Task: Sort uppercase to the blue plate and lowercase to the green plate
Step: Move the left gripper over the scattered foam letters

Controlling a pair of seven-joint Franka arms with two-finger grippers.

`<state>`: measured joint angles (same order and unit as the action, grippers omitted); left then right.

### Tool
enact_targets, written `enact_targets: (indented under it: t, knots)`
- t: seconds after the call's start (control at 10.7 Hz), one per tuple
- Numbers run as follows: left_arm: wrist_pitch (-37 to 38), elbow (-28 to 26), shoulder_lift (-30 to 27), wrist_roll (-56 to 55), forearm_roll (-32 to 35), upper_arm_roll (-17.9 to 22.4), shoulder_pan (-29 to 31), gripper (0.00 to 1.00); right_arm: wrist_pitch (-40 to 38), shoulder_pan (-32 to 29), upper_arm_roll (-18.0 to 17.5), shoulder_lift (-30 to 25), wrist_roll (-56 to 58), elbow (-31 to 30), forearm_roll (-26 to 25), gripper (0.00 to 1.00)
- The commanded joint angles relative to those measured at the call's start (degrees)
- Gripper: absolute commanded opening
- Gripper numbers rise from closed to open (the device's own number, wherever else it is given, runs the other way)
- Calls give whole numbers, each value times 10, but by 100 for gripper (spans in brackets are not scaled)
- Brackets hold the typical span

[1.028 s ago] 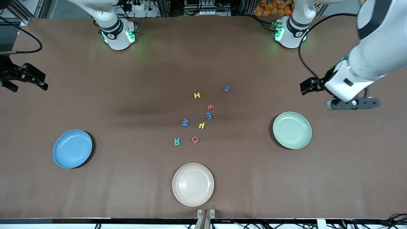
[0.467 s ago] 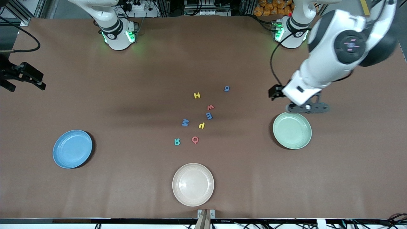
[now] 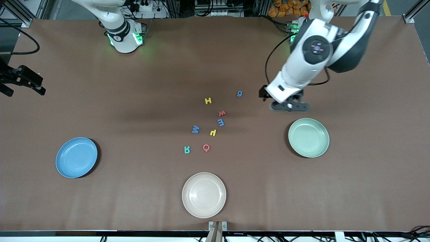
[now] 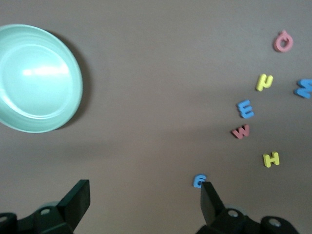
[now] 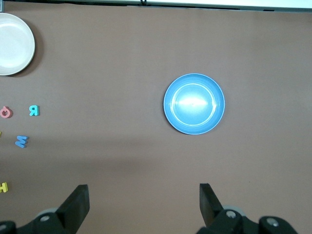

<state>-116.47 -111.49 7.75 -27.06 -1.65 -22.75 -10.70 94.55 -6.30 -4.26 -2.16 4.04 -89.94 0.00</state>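
The letters lie mid-table: yellow H [image 3: 208, 100], blue M [image 3: 196, 129], teal R [image 3: 187, 150] and red Q [image 3: 206, 148] are uppercase. Blue g [image 3: 239, 93], red w [image 3: 222, 113], blue m [image 3: 220, 122] and a yellow hooked letter [image 3: 213, 132] are lowercase. The blue plate [image 3: 76, 157] sits toward the right arm's end and the green plate [image 3: 308, 137] toward the left arm's end; both hold nothing. My left gripper [image 4: 145, 189] hangs open over bare table between the g [image 4: 198, 181] and the green plate [image 4: 36, 78]. My right gripper [image 5: 144, 191] waits open, high over the right arm's end, with the blue plate [image 5: 194, 103] in its view.
A cream-white plate [image 3: 204, 195] with nothing on it sits near the table's front edge, nearer the camera than the letters. Brown table shows between the letters and each coloured plate.
The left arm has swung in from the left arm's end of the table toward the letters, passing the green plate. The right gripper has barely shifted.
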Motion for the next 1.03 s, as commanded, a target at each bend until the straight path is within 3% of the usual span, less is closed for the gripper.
enact_targets:
  t: [0.0, 0.47, 0.93]
  knots:
    - [-49, -55, -19, -18, 0, -33, 2, 100, 1, -8, 0, -18, 1, -10, 8, 100]
    - [-203, -144, 14, -57, 17, -37, -40, 100, 14, -6, -2, -16, 1, -9, 8, 100]
    - [-277, -147, 110, -225, 175, -38, -99, 100, 25, -9, 0, -12, 1, -11, 8, 100]
